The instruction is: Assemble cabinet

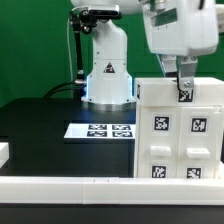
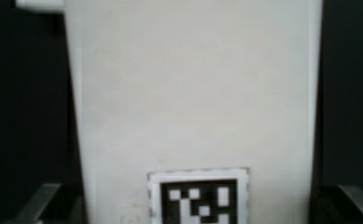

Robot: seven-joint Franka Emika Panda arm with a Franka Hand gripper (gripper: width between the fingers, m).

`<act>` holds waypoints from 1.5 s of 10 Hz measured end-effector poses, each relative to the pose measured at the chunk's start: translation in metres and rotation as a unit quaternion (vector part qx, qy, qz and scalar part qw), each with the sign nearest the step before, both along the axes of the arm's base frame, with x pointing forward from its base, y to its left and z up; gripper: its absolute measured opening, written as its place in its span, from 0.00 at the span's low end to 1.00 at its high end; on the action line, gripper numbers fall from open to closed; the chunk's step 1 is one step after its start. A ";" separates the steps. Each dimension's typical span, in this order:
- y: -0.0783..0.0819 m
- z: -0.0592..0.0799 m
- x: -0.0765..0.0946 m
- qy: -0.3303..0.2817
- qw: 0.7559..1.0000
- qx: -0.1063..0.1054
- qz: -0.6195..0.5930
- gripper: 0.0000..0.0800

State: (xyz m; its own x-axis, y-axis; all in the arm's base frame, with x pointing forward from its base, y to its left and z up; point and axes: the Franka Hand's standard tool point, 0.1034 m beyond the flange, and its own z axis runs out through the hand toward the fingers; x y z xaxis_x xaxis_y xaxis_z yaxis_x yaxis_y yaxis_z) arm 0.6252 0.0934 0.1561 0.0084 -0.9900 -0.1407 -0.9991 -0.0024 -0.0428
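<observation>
The cabinet (image 1: 180, 140) is a large white box with square tags on its face, standing at the exterior view's right. My gripper (image 1: 185, 82) hangs at its top edge. In the wrist view a narrow white panel (image 2: 196, 100) with a tag near its close end fills the space between my fingers, and my gripper (image 2: 196, 203) is open around its two long edges. The same tagged panel end (image 1: 185, 94) shows just under the fingers in the exterior view, as part of the cabinet's top. The rest of the panel belongs to the same white top.
The marker board (image 1: 100, 130) lies flat on the black table left of the cabinet. The arm's white base (image 1: 107, 75) stands behind it. A white ledge (image 1: 60, 187) runs along the table's front, with a white block (image 1: 4, 152) at the far left.
</observation>
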 end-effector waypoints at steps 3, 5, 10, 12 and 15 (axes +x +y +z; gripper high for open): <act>0.002 0.001 0.002 0.011 0.993 0.010 -0.119 0.69; 0.001 0.002 0.003 0.013 0.991 0.010 -0.136 0.69; 0.009 0.011 -0.002 0.008 0.992 0.013 -0.123 0.81; 0.012 0.037 0.001 0.004 0.994 0.022 -0.108 0.81; 0.014 0.044 0.011 -0.003 0.995 0.024 -0.101 0.81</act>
